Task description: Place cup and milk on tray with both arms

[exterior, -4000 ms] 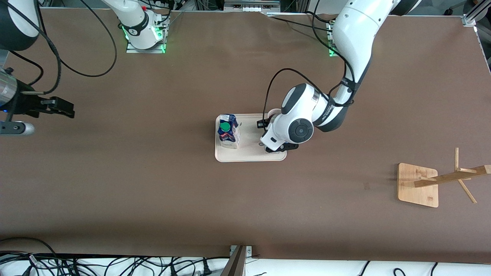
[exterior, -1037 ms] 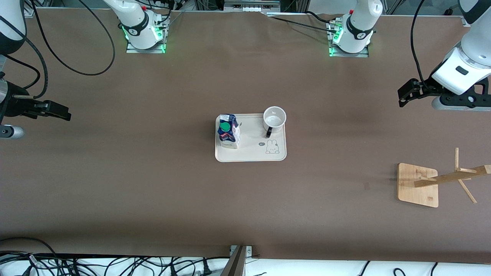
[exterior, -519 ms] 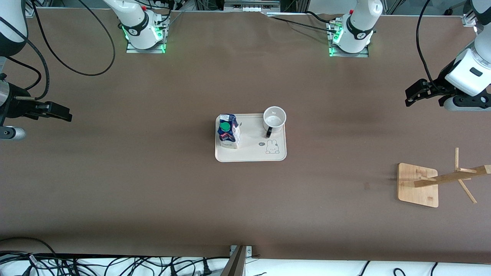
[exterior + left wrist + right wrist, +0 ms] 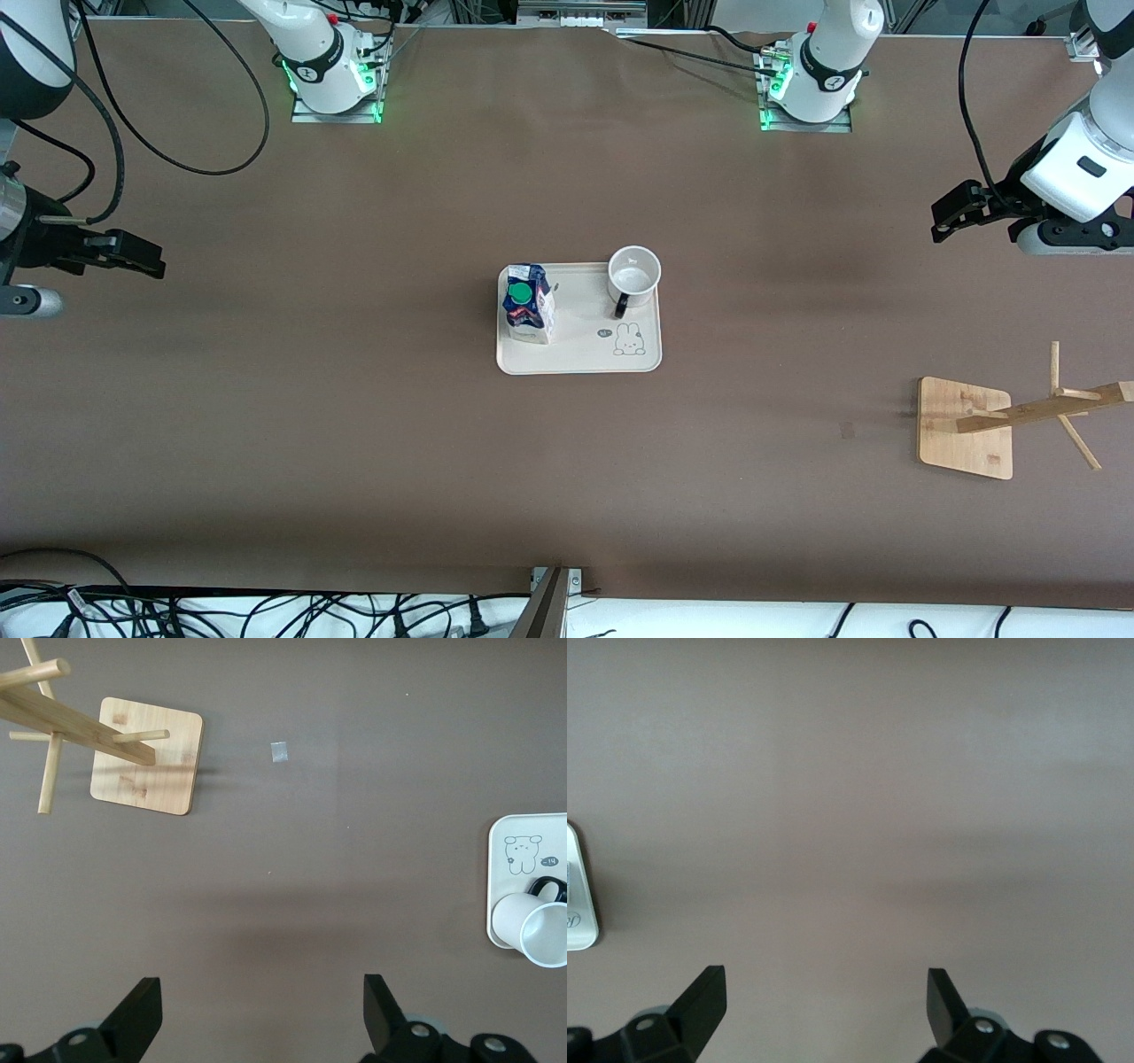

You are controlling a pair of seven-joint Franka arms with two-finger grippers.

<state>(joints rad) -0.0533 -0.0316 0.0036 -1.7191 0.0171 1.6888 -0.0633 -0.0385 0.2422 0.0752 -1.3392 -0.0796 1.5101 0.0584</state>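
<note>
- The tray lay mid-table and served as the reference point.
- The milk stood upright on the tray, at the end toward the right arm's base.
- The cup sat upright on the tray's corner toward the left arm's base, farther from the front camera than the bunny drawing; its handle pointed toward that camera.
- The left gripper hung well apart from the tray over bare table at the left arm's end, fingers spread, holding nothing.
- The right gripper hung well apart from the tray at the right arm's end, fingers spread, empty.
- A bamboo stand stood well off the tray, toward the left arm's end.
- Judgement: both placements looked done and the arms looked parked. Nothing more seemed needed except keeping clear of the tray.
</note>
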